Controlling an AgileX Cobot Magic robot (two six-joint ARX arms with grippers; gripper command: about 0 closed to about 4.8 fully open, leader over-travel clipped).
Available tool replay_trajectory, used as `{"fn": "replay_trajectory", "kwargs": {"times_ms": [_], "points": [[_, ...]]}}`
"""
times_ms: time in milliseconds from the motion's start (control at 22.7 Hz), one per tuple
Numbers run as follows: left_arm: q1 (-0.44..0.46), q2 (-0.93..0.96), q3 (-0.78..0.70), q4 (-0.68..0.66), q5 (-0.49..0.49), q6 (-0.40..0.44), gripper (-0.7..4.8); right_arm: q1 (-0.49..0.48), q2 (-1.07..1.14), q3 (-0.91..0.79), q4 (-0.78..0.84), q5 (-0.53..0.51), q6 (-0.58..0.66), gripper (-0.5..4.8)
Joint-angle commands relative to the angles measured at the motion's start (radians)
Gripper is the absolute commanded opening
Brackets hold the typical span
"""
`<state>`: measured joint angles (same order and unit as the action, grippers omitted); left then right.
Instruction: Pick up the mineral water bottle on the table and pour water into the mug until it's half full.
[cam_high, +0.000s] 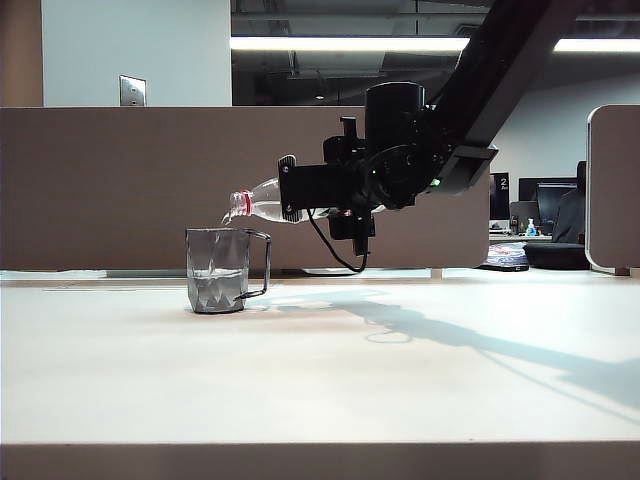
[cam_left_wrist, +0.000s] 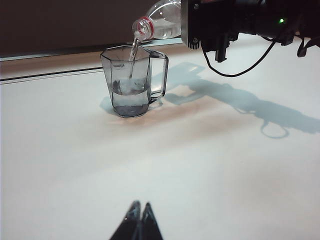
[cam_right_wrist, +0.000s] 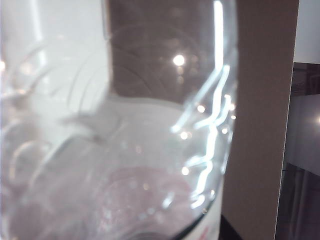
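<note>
Pour under way on the white table (cam_high: 320, 380)

In an office with brown partitions, the right gripper (cam_high: 300, 195), clamped round the bottle (cam_high: 262, 203), tips it over the mug (cam_high: 218, 270); a thin stream of water (cam_left_wrist: 133, 50) falls, and the mug looks roughly a third full. The left gripper (cam_left_wrist: 138, 222) waits near the front edge, fingertips together.

A brown partition wall (cam_high: 130, 190) can be seen at the back, a metal wall plate (cam_high: 132, 90) above it, ceiling strip lights (cam_high: 350, 44), and some office clutter (cam_high: 520, 240) far right.
</note>
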<state>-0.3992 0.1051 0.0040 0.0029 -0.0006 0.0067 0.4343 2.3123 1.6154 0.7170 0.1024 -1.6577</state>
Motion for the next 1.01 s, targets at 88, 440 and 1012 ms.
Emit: {"fn": "replay_trajectory", "kwargs": {"times_ms": [88,440,1012], "points": [[0.002,0.0,0.003,0.009,0.004,0.0,-0.05,0.002,-0.015,0.01,0.043,0.0,0.005,3.28],[0.002,-0.005,0.003,0.01,0.004,0.0,-0.05,0.002,-0.015,0.01,0.043,0.0,0.01,3.28],[0.002,-0.006,0.003,0.009,0.004,0.0,-0.05,0.005,-0.015,0.01,0.004,0.084,0.226,3.28]]}}
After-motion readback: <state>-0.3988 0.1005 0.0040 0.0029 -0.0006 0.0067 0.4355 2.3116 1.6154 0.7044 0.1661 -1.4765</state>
